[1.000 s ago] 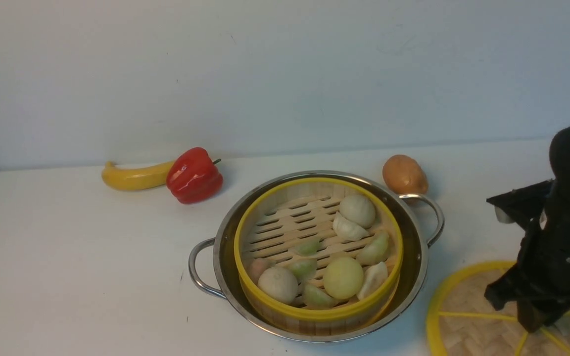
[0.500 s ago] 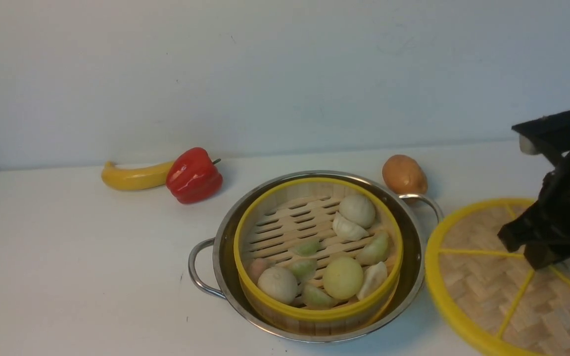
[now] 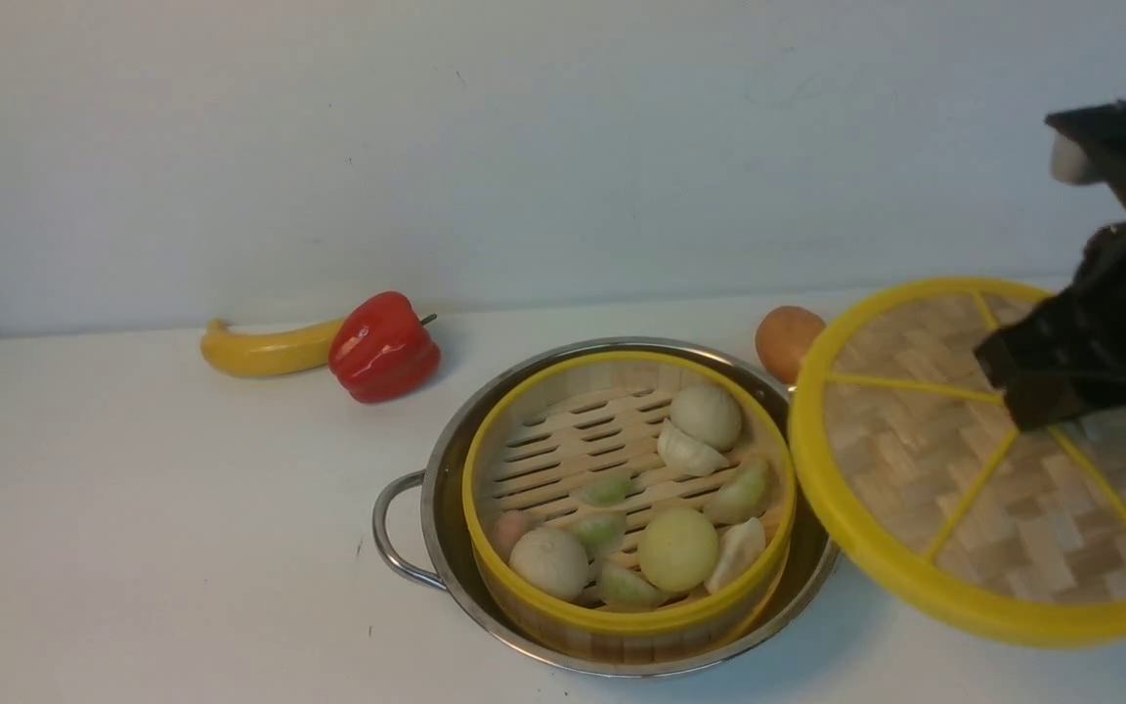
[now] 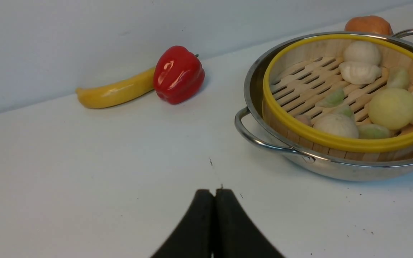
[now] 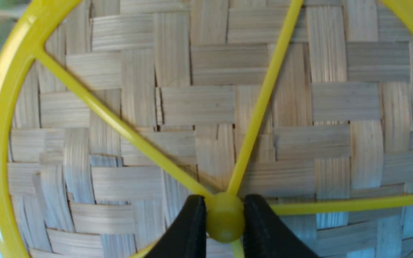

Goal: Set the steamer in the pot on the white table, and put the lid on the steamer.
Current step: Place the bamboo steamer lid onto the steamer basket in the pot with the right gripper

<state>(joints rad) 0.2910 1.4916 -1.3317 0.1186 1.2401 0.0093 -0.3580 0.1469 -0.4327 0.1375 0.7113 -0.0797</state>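
The steamer (image 3: 543, 450), a bamboo basket with yellow rim and toy dumplings, sits inside the steel pot (image 3: 446, 460) on the white table (image 3: 133, 508). Both also show in the left wrist view, steamer (image 4: 299, 129) in pot (image 4: 253, 86). My right gripper (image 3: 1047, 411) is shut on the lid's yellow centre knob (image 5: 225, 216) and holds the woven lid (image 3: 915, 450) tilted in the air, to the right of the pot, its left edge over the pot's right rim. The lid fills the right wrist view (image 5: 199, 104). My left gripper (image 4: 214, 193) is shut and empty, high over the table in front of the pot.
A banana (image 3: 265, 350) and a red pepper (image 3: 383, 346) lie at the back left, also in the left wrist view, banana (image 4: 117, 91) and pepper (image 4: 178, 73). A brown potato (image 3: 783, 337) sits behind the pot, partly hidden by the lid.
My right gripper has lifted the lid off the table, up and to the left toward the pot. The lid now hides the pot's right handle and part of the potato.
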